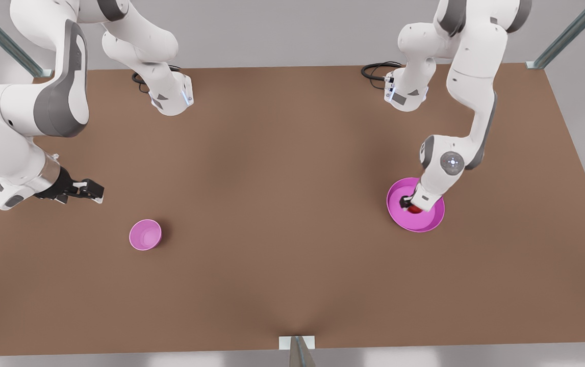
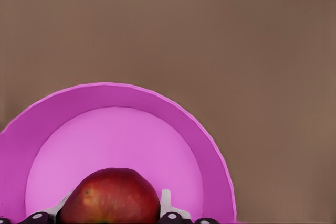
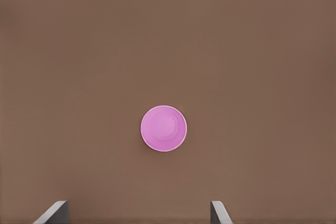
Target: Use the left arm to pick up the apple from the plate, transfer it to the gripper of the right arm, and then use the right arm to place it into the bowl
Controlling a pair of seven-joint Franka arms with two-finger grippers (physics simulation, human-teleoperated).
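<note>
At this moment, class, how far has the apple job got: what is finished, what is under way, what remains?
Finished: nothing; the apple sits on the plate. Under way: the left gripper is down at the plate, fingers either side of the apple; whether they grip it is unclear. Remaining: lift, handover to the right gripper, which waits open above the table near the bowl, then placing the apple there.

My brown table [image 1: 292,204] carries two pink things, well apart — the plate [image 1: 432,220] and the bowl [image 1: 145,235].
</note>
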